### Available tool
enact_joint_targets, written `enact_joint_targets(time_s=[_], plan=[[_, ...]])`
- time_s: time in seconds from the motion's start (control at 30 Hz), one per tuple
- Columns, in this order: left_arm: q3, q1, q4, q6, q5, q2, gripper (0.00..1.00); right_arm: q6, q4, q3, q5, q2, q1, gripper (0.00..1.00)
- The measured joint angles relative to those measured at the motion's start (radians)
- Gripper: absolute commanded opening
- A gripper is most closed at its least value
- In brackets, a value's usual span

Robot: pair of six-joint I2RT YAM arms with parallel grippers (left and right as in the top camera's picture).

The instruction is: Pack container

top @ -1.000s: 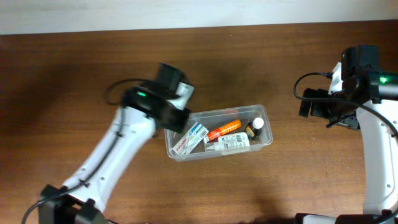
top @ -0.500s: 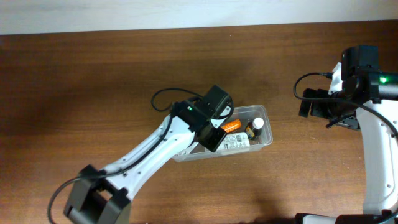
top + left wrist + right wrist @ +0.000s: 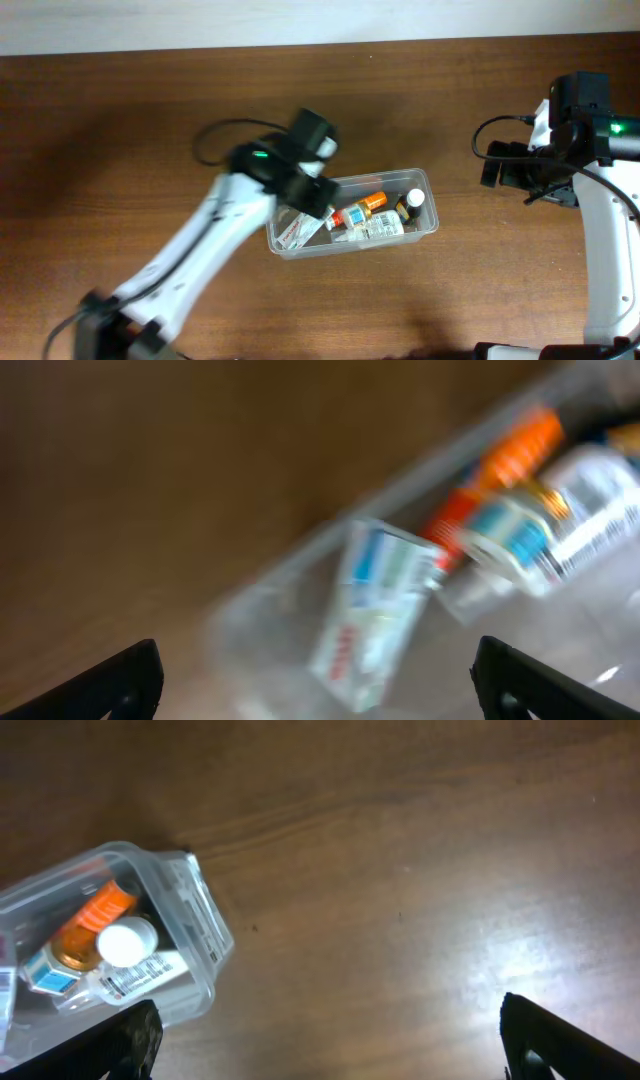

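Clear plastic container (image 3: 380,242) directly beneath the wide-spread left tool (image 3: 315,672)

There is one tub (image 3: 400,176) on one table (image 3: 120,120). Inside are one box (image 3: 295,232), one orange tube (image 3: 372,203), one white-capped bottle (image 3: 414,199), one labelled bottle (image 3: 383,228) and one small gold-capped vial.

Your left arm (image 3: 190,250) stretches from the near left corner of the table (image 3: 100,130) toward its middle, blurred in the overhead view. Your left gripper (image 3: 320,695) has its fingers spread wide, holding nothing. Your right arm (image 3: 603,240) stands along the right edge, and your right gripper (image 3: 330,1050) is likewise spread and empty.
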Motion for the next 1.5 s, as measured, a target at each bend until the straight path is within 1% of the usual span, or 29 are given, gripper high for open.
enact_joint_targets(time_s=[0.17, 0.33, 0.43, 0.53, 0.6, 0.7, 0.83, 0.93, 1.03, 1.1, 1.2, 1.5], plan=[[0.021, 0.222, 0.003, -0.041, -0.024, -0.121, 0.99, -0.058, 0.06, 0.0, -0.041, 0.0, 0.028, 0.98], [0.022, 0.398, -0.013, -0.09, -0.033, -0.123, 0.99, -0.091, 0.093, 0.0, -0.051, 0.0, 0.094, 0.99], [0.022, 0.463, -0.031, -0.097, -0.017, -0.123, 0.99, -0.096, 0.08, 0.0, -0.046, 0.0, 0.117, 0.98], [0.014, 0.467, -0.025, -0.092, -0.007, -0.136, 1.0, -0.095, 0.083, -0.006, -0.039, -0.014, 0.119, 0.99], [-0.014, 0.456, -0.017, -0.087, -0.004, -0.179, 0.99, -0.091, 0.107, -0.032, -0.034, -0.058, 0.119, 0.99], [-0.108, 0.422, 0.049, -0.082, -0.002, -0.343, 0.99, -0.088, 0.197, -0.142, -0.027, -0.224, 0.119, 0.98], [-0.298, 0.374, 0.126, -0.081, 0.001, -0.671, 0.99, -0.088, 0.292, -0.346, -0.021, -0.513, 0.119, 0.98], [-0.449, 0.362, 0.163, -0.081, 0.0, -0.912, 0.99, -0.088, 0.311, -0.501, -0.021, -0.731, 0.119, 0.98], [-0.556, 0.362, 0.203, -0.081, 0.001, -1.058, 0.99, -0.088, 0.32, -0.604, -0.02, -0.878, 0.119, 0.98], [-0.596, 0.362, 0.183, -0.081, 0.001, -1.113, 0.99, -0.087, 0.321, -0.655, -0.02, -0.941, 0.119, 0.98], [-0.614, 0.362, 0.105, -0.081, 0.001, -1.165, 0.99, -0.088, 0.32, -0.693, -0.021, -0.995, 0.119, 0.98], [-0.615, 0.362, -0.089, -0.081, 0.001, -1.183, 0.99, -0.088, 0.322, -0.697, -0.02, -1.012, 0.119, 0.98]])
